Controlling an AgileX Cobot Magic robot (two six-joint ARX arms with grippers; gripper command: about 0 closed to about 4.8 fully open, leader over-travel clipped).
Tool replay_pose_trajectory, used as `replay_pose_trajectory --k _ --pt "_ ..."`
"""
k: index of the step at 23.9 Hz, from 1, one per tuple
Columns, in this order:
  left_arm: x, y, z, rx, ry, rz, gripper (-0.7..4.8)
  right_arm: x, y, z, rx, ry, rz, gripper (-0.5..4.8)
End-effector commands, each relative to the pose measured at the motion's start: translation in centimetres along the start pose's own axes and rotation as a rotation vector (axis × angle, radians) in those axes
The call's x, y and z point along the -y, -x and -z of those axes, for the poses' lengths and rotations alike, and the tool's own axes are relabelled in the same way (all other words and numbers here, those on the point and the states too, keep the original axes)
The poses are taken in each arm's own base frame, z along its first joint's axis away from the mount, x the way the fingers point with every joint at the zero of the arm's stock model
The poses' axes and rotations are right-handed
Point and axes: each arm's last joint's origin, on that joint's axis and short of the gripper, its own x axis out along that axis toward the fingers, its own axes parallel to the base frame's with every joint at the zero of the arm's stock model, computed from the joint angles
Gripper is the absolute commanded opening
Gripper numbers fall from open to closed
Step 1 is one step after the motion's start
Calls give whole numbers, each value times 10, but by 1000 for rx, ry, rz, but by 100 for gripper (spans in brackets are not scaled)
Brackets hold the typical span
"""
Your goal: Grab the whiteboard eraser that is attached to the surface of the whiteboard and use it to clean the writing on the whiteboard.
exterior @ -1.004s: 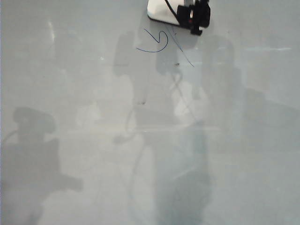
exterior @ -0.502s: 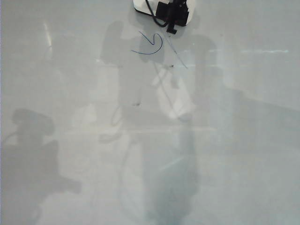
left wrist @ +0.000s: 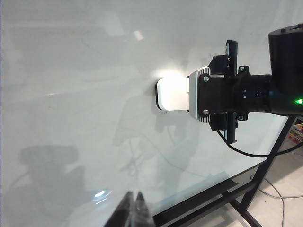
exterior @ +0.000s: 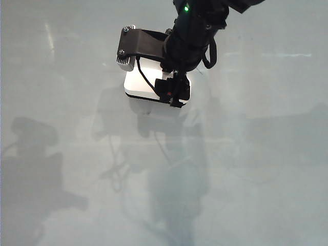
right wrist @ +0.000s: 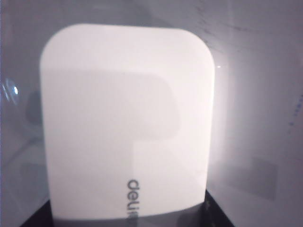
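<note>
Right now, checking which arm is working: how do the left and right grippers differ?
The right gripper is shut on the whiteboard eraser, pressed flat on the whiteboard; the left gripper holds nothing. Right sits mid-board; left hangs back near the board's edge, fingertips together. Both are black.

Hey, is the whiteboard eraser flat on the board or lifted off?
Flat: whiteboard eraser lies against the whiteboard, its black edge meeting the surface, right tool on it.

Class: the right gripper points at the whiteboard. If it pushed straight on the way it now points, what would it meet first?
The eraser: the right gripper already has it between its jaws. Behind it lies the whiteboard, which it seems to rest against, though contact is hard to judge.
</note>
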Motion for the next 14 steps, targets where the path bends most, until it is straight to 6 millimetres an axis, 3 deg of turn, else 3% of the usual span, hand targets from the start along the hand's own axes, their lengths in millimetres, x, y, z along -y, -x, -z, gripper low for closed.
replay_pose_trajectory --k 1,4,8,14 --pt "0 0 -1 10 -10 1 -2 9 -4 6 -68 -37 78 149" --pt "0 0 -1 10 -10 3 -2 11 -4 10 -177 -3 115 149" --pt "0 0 -1 10 -10 1 -2 33 5 22 -292 -24 222 149" --pt "0 0 -1 10 -10 1 -2 83 54 33 -289 -120 374 149"
